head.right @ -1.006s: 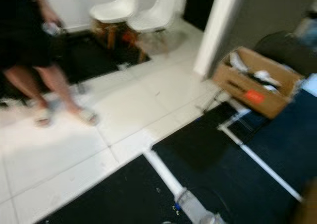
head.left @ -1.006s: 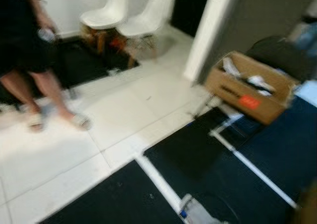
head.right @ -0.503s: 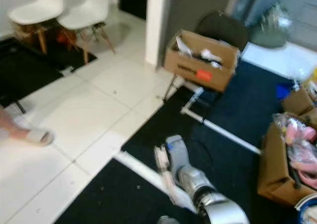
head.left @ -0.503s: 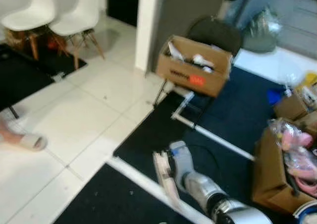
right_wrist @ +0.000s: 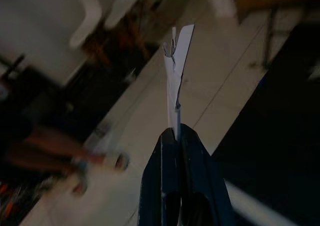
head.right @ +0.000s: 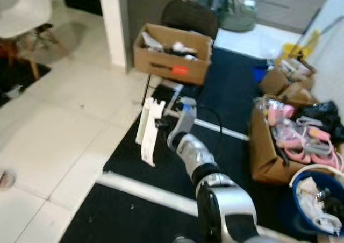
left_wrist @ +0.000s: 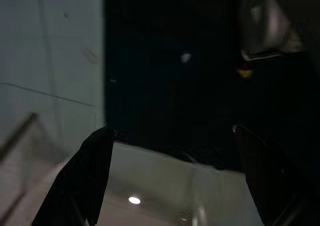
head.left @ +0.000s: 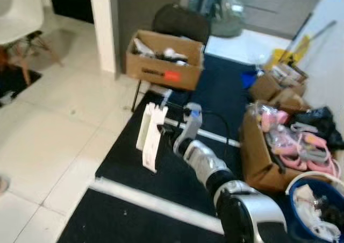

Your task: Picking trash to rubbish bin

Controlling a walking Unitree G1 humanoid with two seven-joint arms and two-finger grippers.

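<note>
My right gripper (right_wrist: 175, 134) is shut on a flat white piece of trash (right_wrist: 177, 71), clamped by its edge. In the eye views the right arm reaches forward over the dark carpet, and its gripper (head.left: 165, 127) holds the white piece (head.left: 150, 137) upright above the carpet's edge. A blue rubbish bin (head.right: 299, 185) with trash inside stands at the near right, beside the arm's shoulder. The left wrist view is dark. There the left gripper (left_wrist: 172, 136) hangs open over dark carpet and a pale floor strip, nothing between its fingers (left_wrist: 90, 178).
A cardboard box of scraps (head.left: 164, 65) rests on a dark chair ahead. Another cardboard box (head.left: 258, 151) with pink items stands at the right, with more boxes behind it. White pillar (head.left: 102, 22), white chair (head.left: 19, 17), white floor strip (head.left: 156, 205). Tiled floor lies to the left.
The camera has swung right: the person and chairs slid out to the left, and the boxes and bin came into view. The right arm now holds the white piece higher and further forward.
</note>
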